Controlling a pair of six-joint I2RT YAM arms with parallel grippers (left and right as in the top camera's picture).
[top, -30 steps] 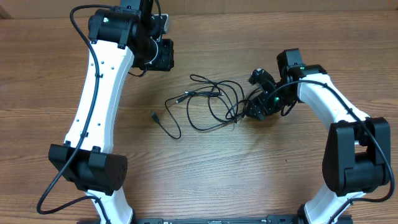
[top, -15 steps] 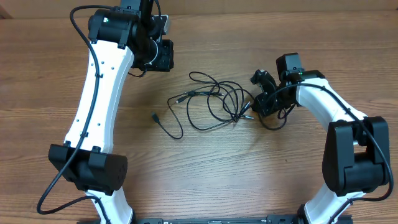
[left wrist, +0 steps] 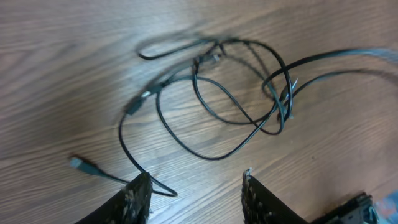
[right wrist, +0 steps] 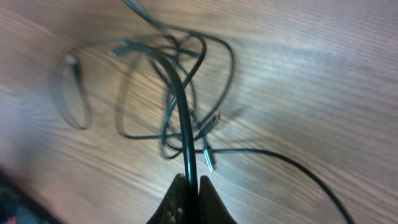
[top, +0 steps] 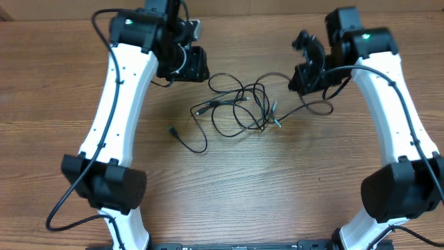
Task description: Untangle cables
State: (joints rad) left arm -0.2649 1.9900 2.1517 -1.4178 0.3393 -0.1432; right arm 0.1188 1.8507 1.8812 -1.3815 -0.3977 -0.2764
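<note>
Cables [top: 239, 111] sit in a loose tangle on the worktop [top: 277, 187], between my two end effectors. My right end effector [right wrist: 188, 198] is pinched closed on one strand, which runs from its fingertips out to the knot ahead of it. A plug end [right wrist: 210, 163] lies just beyond those fingertips. My left end effector [left wrist: 194, 186] hangs partly open, gripping nothing, with the tangle just ahead of its fingers and a loose plug [left wrist: 79, 164] off to one side.

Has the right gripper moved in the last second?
Yes. The right gripper has lifted up, away from the table, drawing the cables along.
</note>
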